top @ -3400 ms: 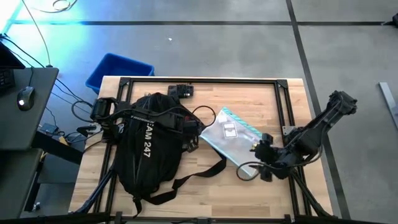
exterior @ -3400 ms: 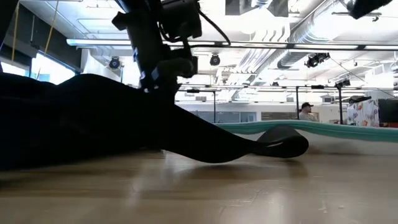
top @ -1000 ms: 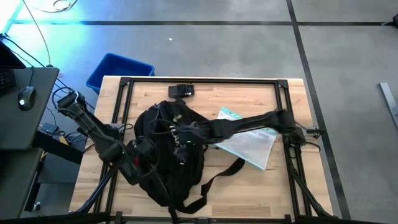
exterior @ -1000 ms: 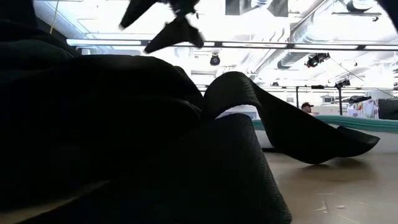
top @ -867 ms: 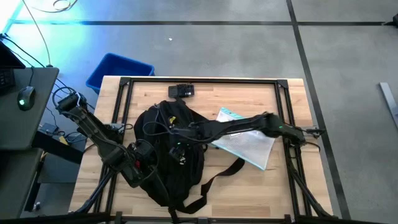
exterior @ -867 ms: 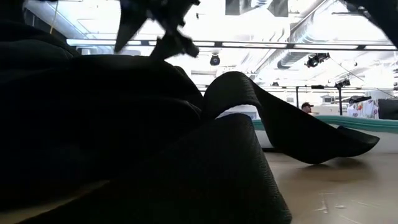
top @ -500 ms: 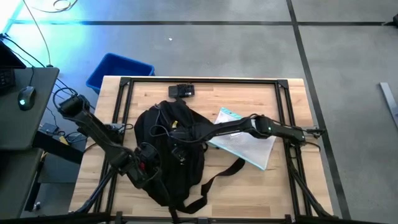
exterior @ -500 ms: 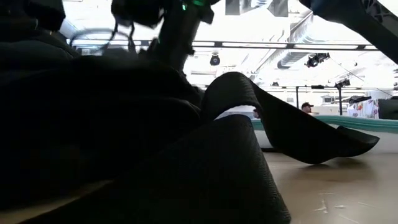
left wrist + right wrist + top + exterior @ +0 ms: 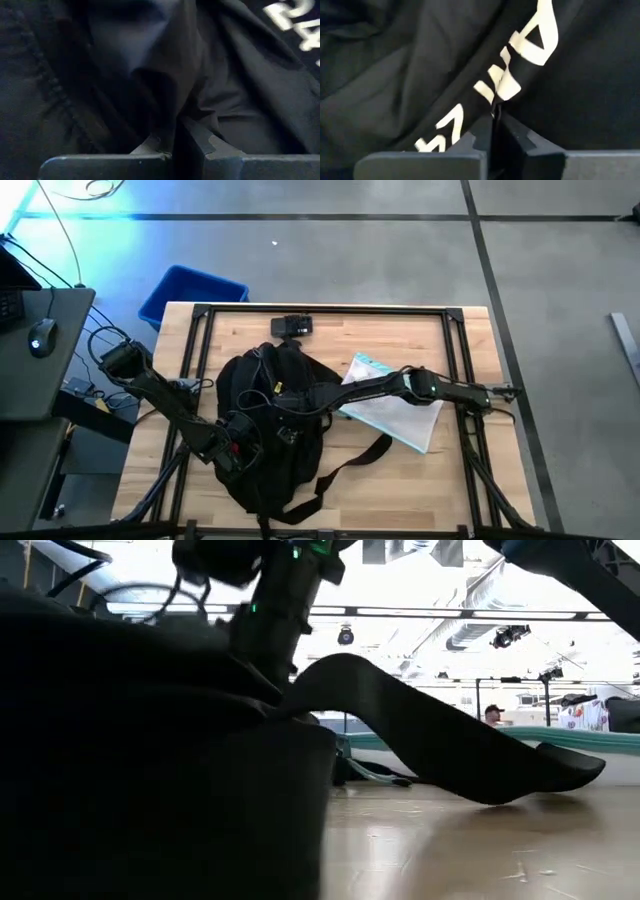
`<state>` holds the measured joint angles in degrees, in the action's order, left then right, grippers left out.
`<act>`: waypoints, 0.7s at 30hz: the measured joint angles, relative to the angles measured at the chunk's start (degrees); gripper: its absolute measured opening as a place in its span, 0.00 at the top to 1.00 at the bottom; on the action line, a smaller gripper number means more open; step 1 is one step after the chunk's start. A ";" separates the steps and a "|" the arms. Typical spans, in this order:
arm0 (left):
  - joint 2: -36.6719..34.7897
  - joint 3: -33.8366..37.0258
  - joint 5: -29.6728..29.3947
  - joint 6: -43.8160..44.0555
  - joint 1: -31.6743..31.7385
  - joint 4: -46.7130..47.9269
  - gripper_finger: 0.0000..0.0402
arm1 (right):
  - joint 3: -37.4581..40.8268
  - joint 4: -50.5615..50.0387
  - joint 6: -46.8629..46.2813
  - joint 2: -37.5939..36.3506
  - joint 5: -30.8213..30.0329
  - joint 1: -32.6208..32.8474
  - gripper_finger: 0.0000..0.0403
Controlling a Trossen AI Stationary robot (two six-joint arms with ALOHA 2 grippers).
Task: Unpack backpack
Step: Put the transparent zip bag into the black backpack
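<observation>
The worktop (image 9: 450,350) is light wood with a black frame on its edges. The backpack (image 9: 270,440) lies left of centre, its straps (image 9: 350,460) trailing toward 5 o'clock.

The left end effector (image 9: 235,452) sits at the backpack's 9 o'clock side, fingers (image 9: 150,147) pressed together on a fold of black fabric. The right end effector (image 9: 285,402) reaches in from 3 o'clock onto the backpack's top, fingers (image 9: 512,132) pinching fabric at the white lettering (image 9: 530,40).

A clear bag (image 9: 400,405) with a teal edge lies at 3 o'clock of the backpack, under the right arm. A small black device (image 9: 292,326) rests at 12 o'clock.

On the grey floor, a blue bin (image 9: 190,292) stands at 11 o'clock. A dark desk with a mouse (image 9: 40,338) is at 9 o'clock. The low view shows bright ceiling lights, ducts (image 9: 500,580), and a person (image 9: 490,715) far behind.
</observation>
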<state>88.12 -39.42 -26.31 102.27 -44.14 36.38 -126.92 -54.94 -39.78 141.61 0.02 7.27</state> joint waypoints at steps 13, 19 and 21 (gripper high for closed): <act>-0.26 0.14 2.99 16.75 -8.96 10.84 1.00 | -1.15 -15.72 7.84 -10.85 -3.02 0.74 1.00; -0.17 0.22 4.17 17.70 -11.26 11.85 1.00 | 3.43 -19.21 7.08 -10.82 -3.33 1.51 1.00; -0.22 0.22 5.45 18.10 -11.88 12.66 1.00 | 5.73 -20.63 5.99 -10.78 -3.66 1.97 1.00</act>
<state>87.90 -39.20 -20.86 120.37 -56.03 49.04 -121.20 -75.57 -33.79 130.82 -3.64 9.24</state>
